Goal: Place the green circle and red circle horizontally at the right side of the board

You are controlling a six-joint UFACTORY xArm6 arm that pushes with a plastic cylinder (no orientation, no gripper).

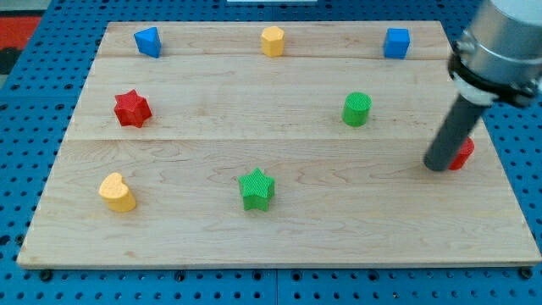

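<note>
The green circle point(356, 109) stands on the wooden board point(279, 229), right of centre in the upper half. The red circle point(462, 153) lies near the board's right edge, partly hidden behind my rod. My tip point(439, 166) rests on the board, touching the red circle's left side, below and to the right of the green circle.
A blue block point(147, 41), a yellow hexagon point(272, 41) and a blue cube point(396, 42) line the view's top. A red star point(131, 108) is at the left, a yellow heart point(117, 192) at bottom left, a green star point(257, 189) at bottom centre.
</note>
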